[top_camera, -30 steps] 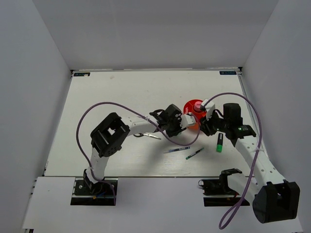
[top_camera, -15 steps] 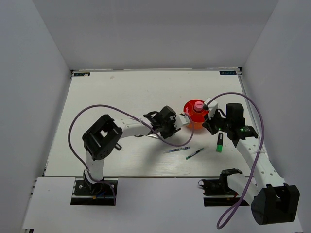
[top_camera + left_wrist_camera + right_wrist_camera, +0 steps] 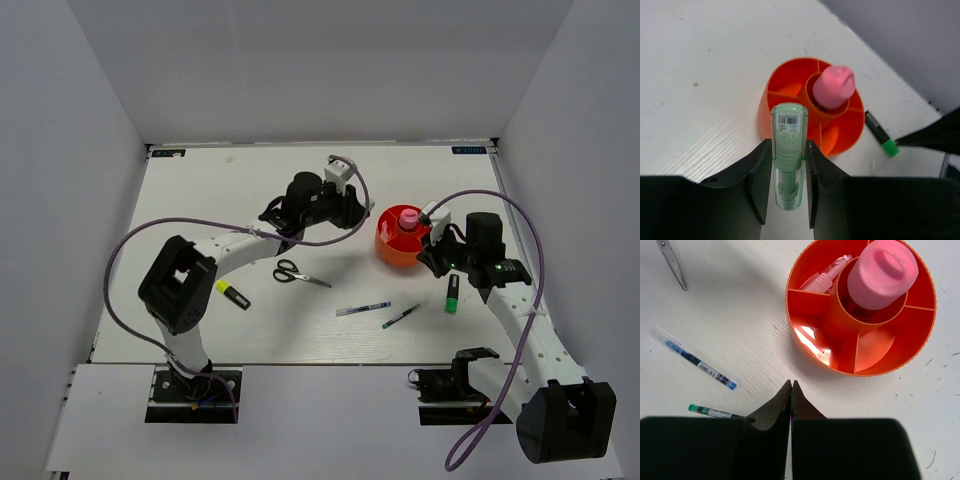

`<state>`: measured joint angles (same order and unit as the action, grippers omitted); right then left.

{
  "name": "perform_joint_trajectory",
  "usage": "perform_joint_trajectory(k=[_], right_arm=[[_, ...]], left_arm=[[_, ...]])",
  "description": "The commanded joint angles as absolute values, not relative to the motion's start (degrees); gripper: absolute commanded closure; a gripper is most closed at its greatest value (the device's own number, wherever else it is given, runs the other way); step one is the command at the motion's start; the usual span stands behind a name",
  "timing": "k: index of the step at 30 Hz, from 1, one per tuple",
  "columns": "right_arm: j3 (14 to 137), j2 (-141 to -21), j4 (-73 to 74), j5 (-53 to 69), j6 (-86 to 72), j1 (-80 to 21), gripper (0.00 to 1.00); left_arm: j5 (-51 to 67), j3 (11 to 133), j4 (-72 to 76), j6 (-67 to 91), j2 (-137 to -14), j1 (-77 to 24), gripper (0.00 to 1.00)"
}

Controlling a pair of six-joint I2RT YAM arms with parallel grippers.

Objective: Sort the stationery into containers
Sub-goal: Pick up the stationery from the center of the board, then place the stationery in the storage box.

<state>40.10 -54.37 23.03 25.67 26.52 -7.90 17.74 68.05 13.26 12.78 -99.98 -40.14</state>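
Left gripper (image 3: 788, 167): clamped on green piece (image 3: 789, 131). Step, judged: carry piece over a free outer compartment of cup (image 3: 765, 112), clear of glue (image 3: 834, 86), lower close, then let go. Piece: between the jaws, lengthwise, tip pointing at cup, overlapping its near rim in the wrist view; height above cup unclear. Glue: upright in cup's centre well. Highlighter (image 3: 881, 135): lying to the right of cup.
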Motion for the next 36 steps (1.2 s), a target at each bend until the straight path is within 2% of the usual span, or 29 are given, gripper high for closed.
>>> perform_joint_trajectory(k=[1, 18, 36], right_arm=[[42.0, -53.8, 22.1, 26.3, 25.6, -7.5, 1.0], [41.8, -54.0, 22.0, 26.9, 26.0, -7.2, 1.0], [41.7, -54.1, 22.4, 27.2, 26.0, -6.8, 1.0]], left_arm=[[20.3, 73.3, 24.6, 25.7, -105.6, -40.4, 1.0], [18.2, 80.0, 36.3, 42.1, -117.9, -41.1, 1.0], [18.3, 79.5, 36.0, 43.0, -121.1, -41.6, 0.96]])
